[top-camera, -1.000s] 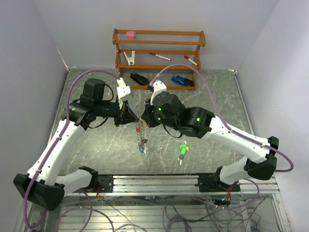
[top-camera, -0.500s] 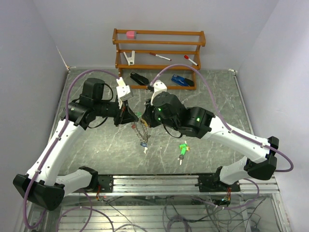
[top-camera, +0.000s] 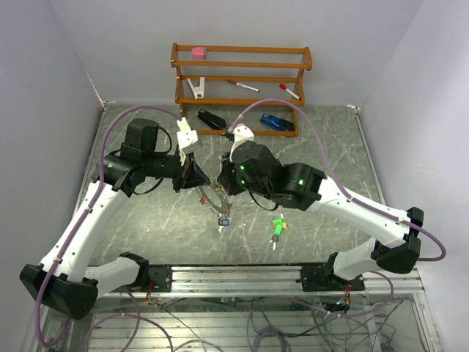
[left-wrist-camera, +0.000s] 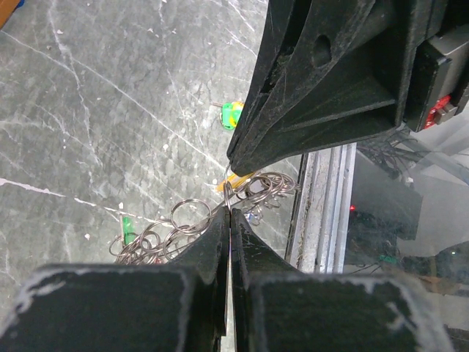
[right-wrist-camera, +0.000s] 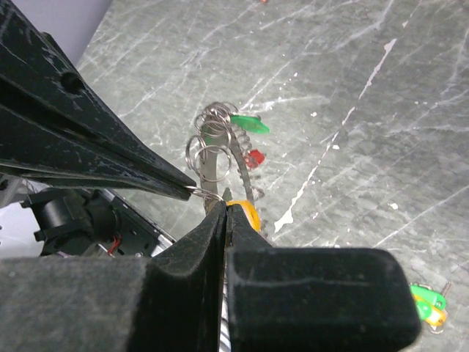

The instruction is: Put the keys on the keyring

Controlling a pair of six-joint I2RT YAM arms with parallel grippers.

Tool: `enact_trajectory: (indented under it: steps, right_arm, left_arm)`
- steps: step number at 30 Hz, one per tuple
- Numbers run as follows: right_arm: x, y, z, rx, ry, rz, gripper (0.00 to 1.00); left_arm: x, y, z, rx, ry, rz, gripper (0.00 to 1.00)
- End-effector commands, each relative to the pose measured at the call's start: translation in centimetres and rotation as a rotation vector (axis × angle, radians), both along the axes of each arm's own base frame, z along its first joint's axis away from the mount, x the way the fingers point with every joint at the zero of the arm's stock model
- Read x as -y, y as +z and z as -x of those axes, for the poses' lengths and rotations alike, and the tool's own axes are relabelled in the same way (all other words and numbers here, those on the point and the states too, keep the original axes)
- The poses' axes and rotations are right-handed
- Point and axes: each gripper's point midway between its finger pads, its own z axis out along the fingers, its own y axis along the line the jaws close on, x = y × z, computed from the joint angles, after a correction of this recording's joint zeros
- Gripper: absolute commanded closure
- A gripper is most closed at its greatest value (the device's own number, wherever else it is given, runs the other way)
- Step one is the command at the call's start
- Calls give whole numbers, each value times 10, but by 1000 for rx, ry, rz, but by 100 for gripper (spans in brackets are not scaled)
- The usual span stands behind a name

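My left gripper [top-camera: 198, 180] and right gripper [top-camera: 218, 183] meet tip to tip above the middle of the table. The left gripper [left-wrist-camera: 229, 209] is shut on a thin wire loop of the keyring [left-wrist-camera: 183, 218]. The keyring [top-camera: 212, 199] hangs between the two grippers as a bunch of small rings with a green tag [right-wrist-camera: 249, 125] and a red tag [right-wrist-camera: 254, 158]. The right gripper [right-wrist-camera: 223, 207] is shut on that same loop, right by a key with a yellow-orange head [right-wrist-camera: 247, 214]. A loose green key [top-camera: 278, 226] lies on the table to the right.
A wooden rack [top-camera: 242, 81] stands at the back with a pink eraser [top-camera: 198, 52], red-capped pens [top-camera: 242, 86] and a clip. A black stapler [top-camera: 211, 119] and a blue object [top-camera: 277, 122] lie in front of it. The metal rail [top-camera: 242, 275] runs along the near edge.
The hanging bunch of rings has spread open into a wider loop. Both grippers have stayed shut and almost still.
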Motion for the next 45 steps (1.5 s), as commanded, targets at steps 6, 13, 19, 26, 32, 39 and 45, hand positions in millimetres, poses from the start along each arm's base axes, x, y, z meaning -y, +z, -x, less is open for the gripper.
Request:
enact_trajectory:
  steps: [6, 13, 19, 26, 32, 39, 45]
  right_arm:
    - [16, -3, 4, -10, -26, 18, 100]
    - [18, -4, 7, -10, -19, 16, 100]
    - [16, -3, 13, -15, 26, 7, 100]
    - [11, 1, 20, -24, 74, -10, 100]
    - [12, 5, 22, -23, 79, -24, 100]
    - [23, 13, 22, -21, 45, -43, 100]
    - [30, 14, 22, -16, 21, -64, 100]
  left_arm:
    - [3, 26, 9, 74, -45, 45, 93]
    - [6, 30, 15, 74, -88, 67, 93]
    - [7, 32, 18, 80, -117, 80, 93]
    - [11, 34, 18, 80, -147, 102, 93]
    - [19, 43, 18, 76, -191, 135, 93]
    - [24, 48, 22, 79, -243, 166, 93]
    - [28, 49, 25, 61, -277, 192, 93]
